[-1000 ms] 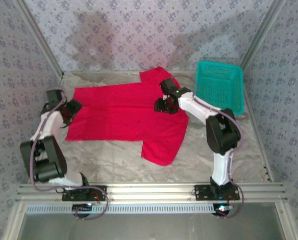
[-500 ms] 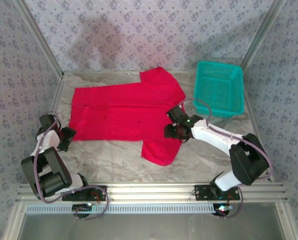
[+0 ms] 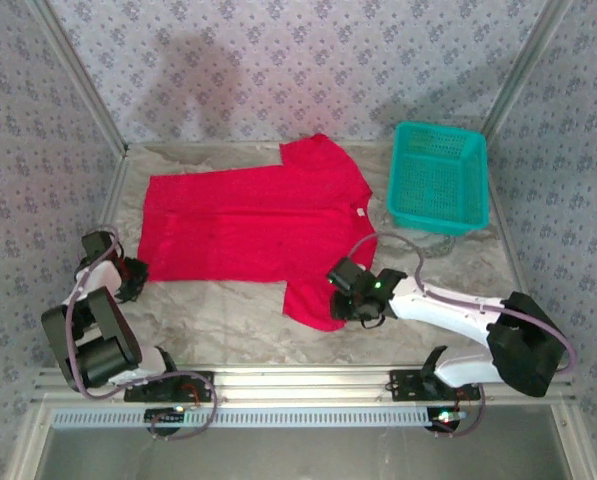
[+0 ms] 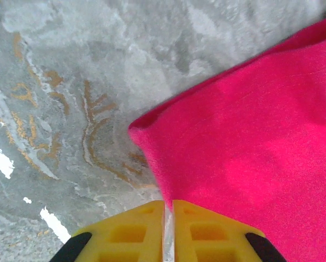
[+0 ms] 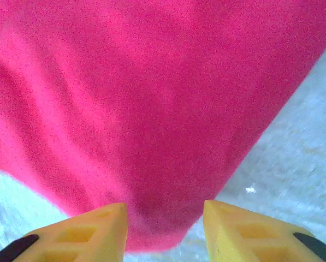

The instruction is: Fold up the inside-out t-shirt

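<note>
You are looking at the red inside-out t-shirt [image 3: 248,225] lying spread flat on the table [image 3: 228,325], left of the teal mesh basket [image 3: 440,180]. Your left gripper [image 4: 168,203] is sitting almost fully closed at the shirt's near-left hem; I cannot tell whether it is catching cloth. Your right gripper [image 5: 165,210] is standing open, straddling the near sleeve's tip.

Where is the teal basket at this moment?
In the top external view, the teal basket sits at the far right of the table, just right of the red t-shirt and its far sleeve.
</note>
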`<act>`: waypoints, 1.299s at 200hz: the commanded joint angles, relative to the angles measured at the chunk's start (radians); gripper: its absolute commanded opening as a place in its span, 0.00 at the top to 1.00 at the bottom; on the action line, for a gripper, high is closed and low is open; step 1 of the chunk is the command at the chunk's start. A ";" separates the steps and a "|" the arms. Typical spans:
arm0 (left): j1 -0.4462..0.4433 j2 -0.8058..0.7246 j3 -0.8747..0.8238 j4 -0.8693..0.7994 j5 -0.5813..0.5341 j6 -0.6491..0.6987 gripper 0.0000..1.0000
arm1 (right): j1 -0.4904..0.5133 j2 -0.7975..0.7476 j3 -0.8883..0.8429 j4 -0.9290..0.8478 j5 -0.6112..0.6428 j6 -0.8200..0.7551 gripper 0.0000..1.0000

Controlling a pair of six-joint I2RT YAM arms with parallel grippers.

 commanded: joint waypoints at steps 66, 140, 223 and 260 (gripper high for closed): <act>-0.026 -0.079 0.009 -0.018 0.035 -0.005 0.92 | 0.133 0.021 -0.063 0.020 0.062 0.139 0.52; -0.033 -0.100 0.010 -0.025 0.045 -0.007 0.93 | 0.098 0.190 0.019 0.091 0.110 0.083 0.91; -0.070 -0.246 0.133 -0.127 0.060 -0.028 0.96 | -0.064 0.060 0.317 -0.231 0.025 -0.061 1.00; -0.073 -0.255 0.135 -0.136 0.056 -0.023 0.97 | -0.113 0.041 0.325 -0.202 -0.030 -0.062 1.00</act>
